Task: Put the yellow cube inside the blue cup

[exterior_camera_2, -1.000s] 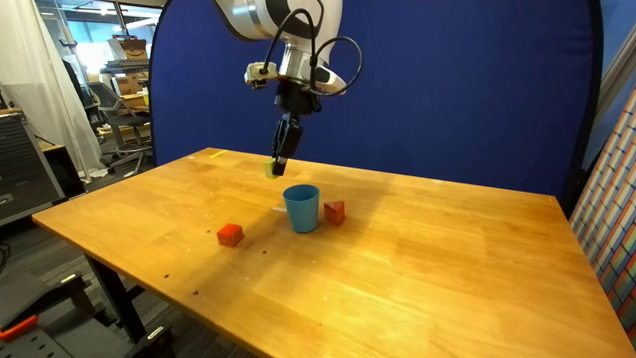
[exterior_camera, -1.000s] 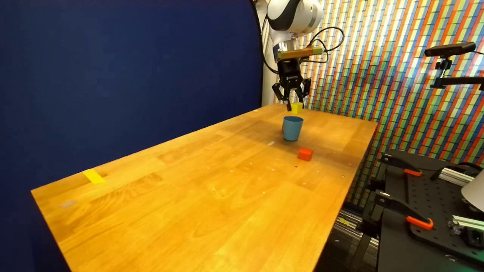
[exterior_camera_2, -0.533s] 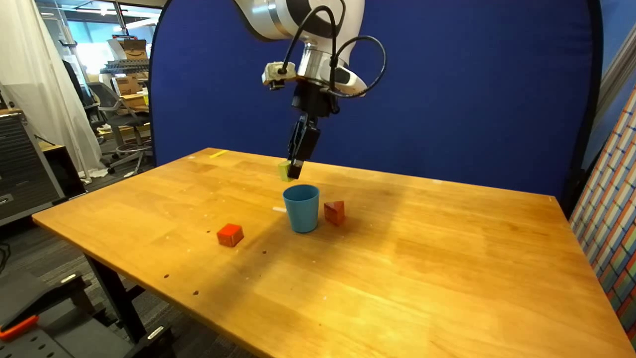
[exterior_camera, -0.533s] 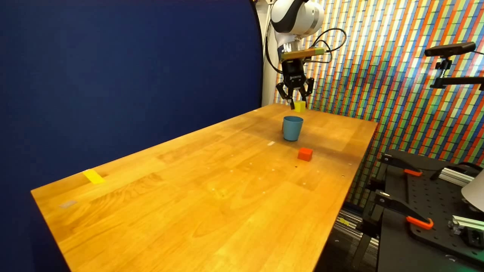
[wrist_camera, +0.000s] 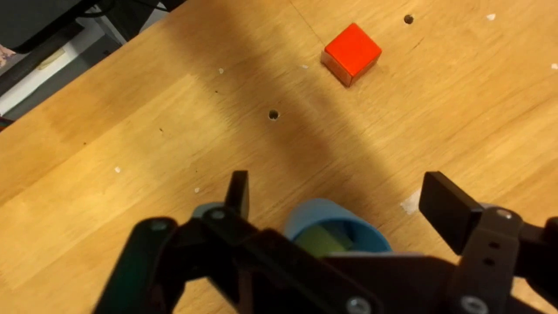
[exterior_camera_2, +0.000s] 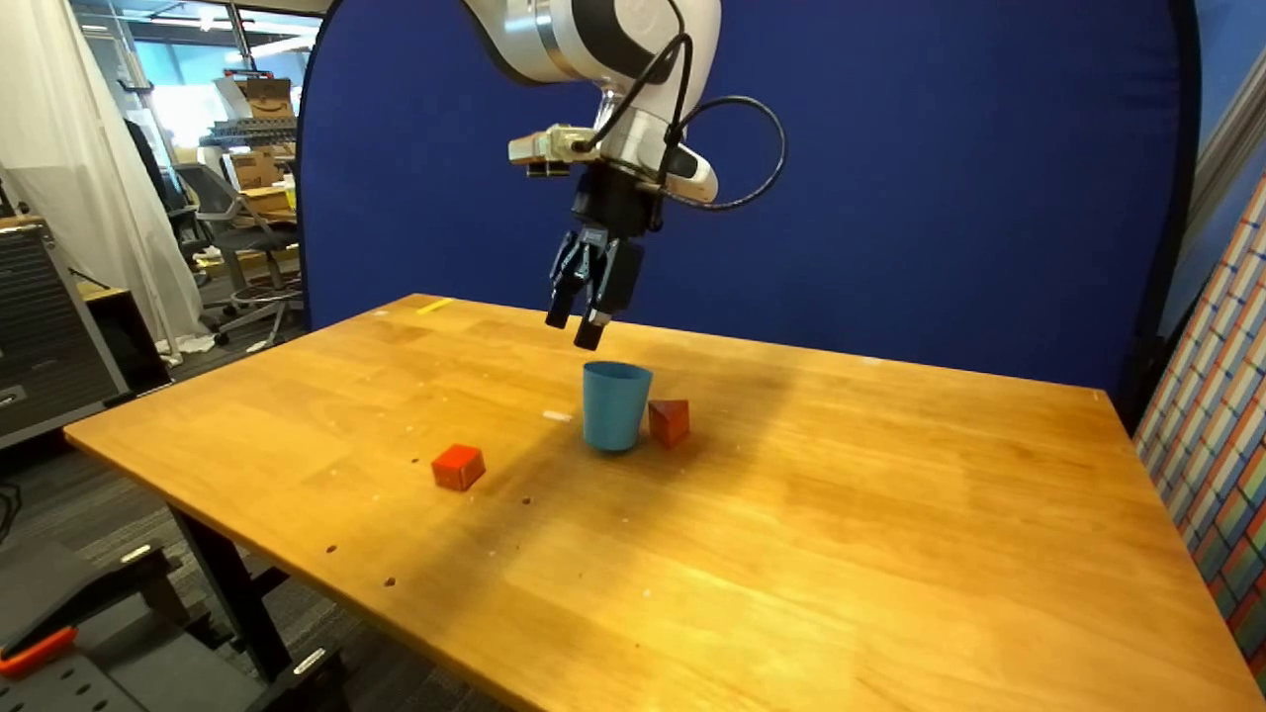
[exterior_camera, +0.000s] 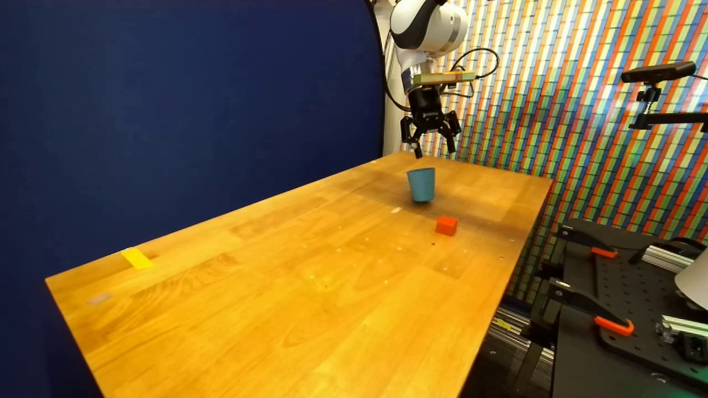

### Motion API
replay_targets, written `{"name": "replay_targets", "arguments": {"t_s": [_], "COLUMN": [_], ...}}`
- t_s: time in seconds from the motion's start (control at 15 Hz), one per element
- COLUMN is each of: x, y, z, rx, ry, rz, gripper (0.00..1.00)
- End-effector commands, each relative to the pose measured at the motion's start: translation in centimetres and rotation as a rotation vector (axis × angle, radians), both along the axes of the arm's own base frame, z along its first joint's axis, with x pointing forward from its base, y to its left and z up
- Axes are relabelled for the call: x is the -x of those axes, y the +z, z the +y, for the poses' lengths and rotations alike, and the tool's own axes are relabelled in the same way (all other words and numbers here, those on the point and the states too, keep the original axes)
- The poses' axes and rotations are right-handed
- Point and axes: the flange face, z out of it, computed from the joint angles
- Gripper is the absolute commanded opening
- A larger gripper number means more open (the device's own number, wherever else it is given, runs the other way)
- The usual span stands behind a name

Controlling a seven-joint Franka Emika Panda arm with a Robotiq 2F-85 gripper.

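Note:
The yellow cube (wrist_camera: 320,240) lies inside the blue cup (wrist_camera: 305,218), partly hidden by the gripper's linkage in the wrist view. In both exterior views the cube is out of sight within the cup's walls. The blue cup (exterior_camera: 422,186) stands on the table with its rim slanting, so it looks slightly tilted; the same cup (exterior_camera_2: 613,410) shows below the fingers. My gripper (exterior_camera_2: 574,324) hangs just above it, jaws spread wide, nothing between them. From the wrist, the gripper (wrist_camera: 338,192) frames the cup's mouth between its parted fingertips.
A red block (exterior_camera_2: 458,467) sits on the wooden table (exterior_camera_2: 890,514), apart from the cup. A red wedge-shaped block (exterior_camera_2: 669,422) stands close beside the cup. A black side table with orange-tipped clamps (exterior_camera: 614,326) adjoins the table's edge.
The gripper opened and let go of the yellow cube, which dropped into the cup. The cup shifted slightly towards the red wedge and now leans. The fingers have turned a little.

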Motion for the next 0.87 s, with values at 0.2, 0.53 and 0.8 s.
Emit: {"name": "replay_targets", "arguments": {"t_s": [0.2,0.53,0.8], "x": [-0.03,-0.02,-0.02], "y": [0.02,0.02,0.02], "z": [0.05,0.06,0.06], "rx": [-0.009,-0.011,-0.011], "ry": [0.017,0.019,0.02], "rz": [-0.001,-0.001,-0.001], "gripper": [1.0,1.0,1.0]}}
